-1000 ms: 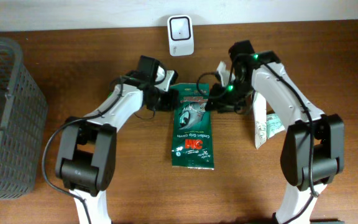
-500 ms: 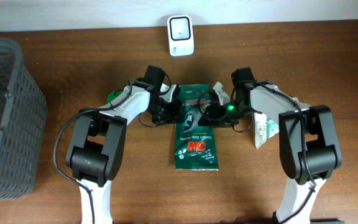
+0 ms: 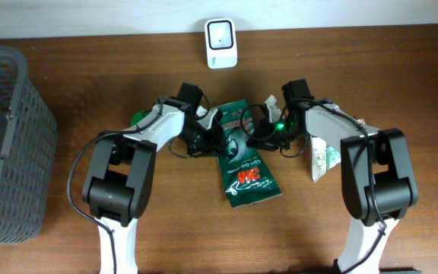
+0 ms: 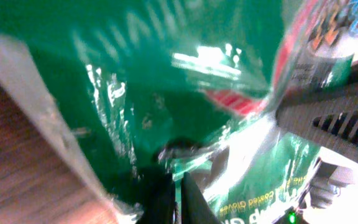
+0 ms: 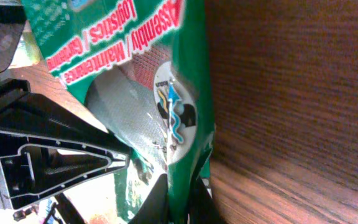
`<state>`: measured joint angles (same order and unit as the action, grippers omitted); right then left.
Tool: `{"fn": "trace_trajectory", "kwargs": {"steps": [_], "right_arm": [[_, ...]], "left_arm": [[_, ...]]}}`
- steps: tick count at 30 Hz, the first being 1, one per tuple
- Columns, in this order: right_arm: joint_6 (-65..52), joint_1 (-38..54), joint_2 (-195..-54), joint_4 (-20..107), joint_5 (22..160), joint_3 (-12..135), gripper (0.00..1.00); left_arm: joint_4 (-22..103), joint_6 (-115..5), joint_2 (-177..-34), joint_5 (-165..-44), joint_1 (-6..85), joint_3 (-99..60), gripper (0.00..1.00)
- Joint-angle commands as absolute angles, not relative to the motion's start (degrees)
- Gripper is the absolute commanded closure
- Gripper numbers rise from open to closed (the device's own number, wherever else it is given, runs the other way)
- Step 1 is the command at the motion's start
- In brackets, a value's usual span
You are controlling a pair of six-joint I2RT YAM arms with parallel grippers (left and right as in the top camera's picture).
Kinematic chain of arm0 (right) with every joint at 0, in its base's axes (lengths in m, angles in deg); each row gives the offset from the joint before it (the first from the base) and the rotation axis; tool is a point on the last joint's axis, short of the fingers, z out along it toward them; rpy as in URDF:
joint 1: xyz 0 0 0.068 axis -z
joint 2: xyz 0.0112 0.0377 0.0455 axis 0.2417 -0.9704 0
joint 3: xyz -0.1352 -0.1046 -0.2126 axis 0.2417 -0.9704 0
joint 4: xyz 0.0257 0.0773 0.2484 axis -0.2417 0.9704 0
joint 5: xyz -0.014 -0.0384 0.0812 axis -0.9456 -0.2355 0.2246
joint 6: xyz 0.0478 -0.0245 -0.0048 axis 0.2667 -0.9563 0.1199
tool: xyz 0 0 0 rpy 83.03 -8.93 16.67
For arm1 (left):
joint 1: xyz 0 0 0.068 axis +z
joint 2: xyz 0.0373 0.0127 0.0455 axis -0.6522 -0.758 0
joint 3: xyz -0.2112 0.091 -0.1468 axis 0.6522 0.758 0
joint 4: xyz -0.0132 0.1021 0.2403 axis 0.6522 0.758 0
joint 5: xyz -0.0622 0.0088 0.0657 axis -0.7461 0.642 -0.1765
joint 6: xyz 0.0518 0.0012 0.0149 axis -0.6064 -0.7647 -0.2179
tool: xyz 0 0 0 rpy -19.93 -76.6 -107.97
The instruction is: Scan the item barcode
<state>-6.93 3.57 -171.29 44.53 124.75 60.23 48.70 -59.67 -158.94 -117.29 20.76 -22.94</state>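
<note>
Pack [image 3: 245, 156] lies mid-table [image 3: 401, 76], near the scanner [image 3: 220, 33] at the back edge. Its side edges are pinched by the left gripper [image 3: 210, 131] and right gripper [image 3: 265, 129], both clamped on film. Glossy, crinkled green plastic, flat and limp. It should be lifted evenly, kept taut, with the barcode turned toward the scanner.

Our right hand [image 5: 179, 205] has both fingers pinched tight on the edge of the green pack [image 5: 104, 37], low in the shot. We can read red and white words like Assembly and Maintenance. There's a black finger [image 5: 55, 155] of our left arm on the left and the wooden surface [image 5: 291, 93] on the right.
</note>
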Motion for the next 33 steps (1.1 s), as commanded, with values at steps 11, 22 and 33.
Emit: {"fn": "trace_trajectory", "kwargs": {"steps": [11,22,33], "right_arm": [[-11.87,-22.81,-153.15,51.79,24.37,60.45,0.96],[-18.36,-33.59,-159.79,59.98,68.08,63.31,0.41],[-18.21,-1.87,-162.68,71.19,87.84,76.03,0.88]], "left_arm": [[51.73,-70.73,-155.03,-112.94,33.27,-29.26,0.31],[49.13,-70.71,-155.03,-108.87,41.42,-29.26,0.30],[47.38,-66.45,-155.03,-109.40,33.27,-29.24,0.73]]}}
